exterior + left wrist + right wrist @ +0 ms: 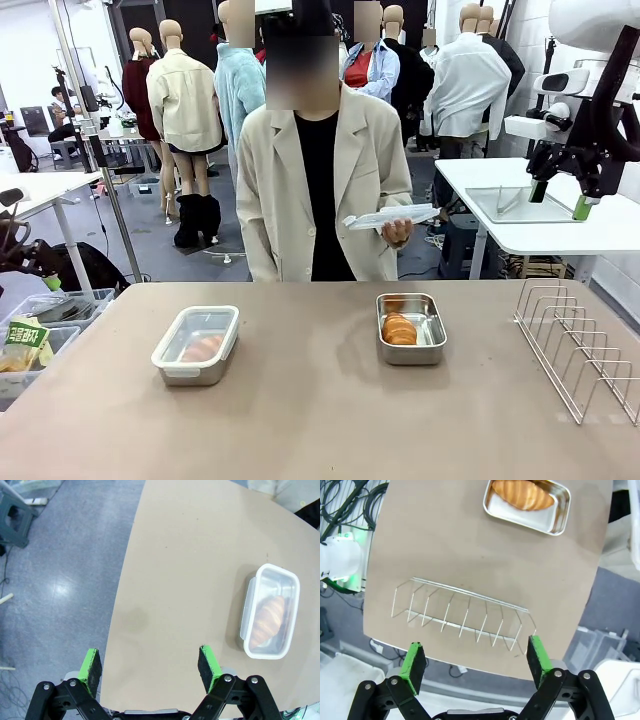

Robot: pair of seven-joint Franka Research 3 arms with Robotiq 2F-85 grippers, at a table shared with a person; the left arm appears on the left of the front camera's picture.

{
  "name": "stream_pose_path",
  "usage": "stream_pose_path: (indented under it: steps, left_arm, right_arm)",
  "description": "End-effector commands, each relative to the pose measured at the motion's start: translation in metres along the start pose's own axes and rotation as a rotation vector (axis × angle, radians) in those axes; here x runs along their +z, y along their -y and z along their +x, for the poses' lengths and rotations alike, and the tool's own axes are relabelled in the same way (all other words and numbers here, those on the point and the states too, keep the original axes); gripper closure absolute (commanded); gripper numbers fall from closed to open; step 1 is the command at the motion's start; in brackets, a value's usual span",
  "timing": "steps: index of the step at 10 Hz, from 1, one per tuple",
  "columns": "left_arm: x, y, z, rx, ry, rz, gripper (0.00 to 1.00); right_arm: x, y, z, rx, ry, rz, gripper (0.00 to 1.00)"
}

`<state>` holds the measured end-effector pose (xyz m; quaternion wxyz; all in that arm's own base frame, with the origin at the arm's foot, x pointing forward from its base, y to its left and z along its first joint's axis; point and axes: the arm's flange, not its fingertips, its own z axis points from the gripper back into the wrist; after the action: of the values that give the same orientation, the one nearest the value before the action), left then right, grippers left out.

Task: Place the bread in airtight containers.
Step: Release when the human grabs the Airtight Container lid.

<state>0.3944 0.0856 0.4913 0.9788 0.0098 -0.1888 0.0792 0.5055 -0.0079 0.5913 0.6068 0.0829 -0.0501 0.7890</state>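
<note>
Two steel airtight containers stand on the tan table. The left container (196,345) has its clear lid on, and a bread roll (203,348) shows through it. The right container (432,330) is uncovered with a golden bread roll (399,329) inside. A person behind the table holds a clear lid (390,217) in one hand. My right gripper (560,200) hangs open, high at the right. In the left wrist view my left gripper (150,664) is open above the table edge, with the lidded container (255,587) and its bread (270,617) off to the right. The right wrist view has my right gripper (476,657) open above the rack, with the uncovered container (560,515) and bread (522,493) beyond.
A wire rack (575,345) (465,612) stands at the table's right side. Plastic bins (40,330) with packets sit left of the table. The table's (320,420) front half is bare. Bare floor (55,580) lies beyond the table's left edge.
</note>
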Motion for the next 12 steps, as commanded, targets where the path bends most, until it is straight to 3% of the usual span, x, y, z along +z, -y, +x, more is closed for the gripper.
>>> stream_pose_path:
  steps: [1,12]
  left_arm:
    - [0.0011,-0.0006,0.0001,0.002,-0.003,0.000,0.00]
    - [0.0011,-0.0006,0.0001,0.002,-0.003,0.000,0.00]
  right_arm:
    - [0.0001,-0.0019,0.0007,0.000,0.000,0.010,0.00]
    - [0.0001,-0.0019,0.0007,0.000,0.000,0.010,0.00]
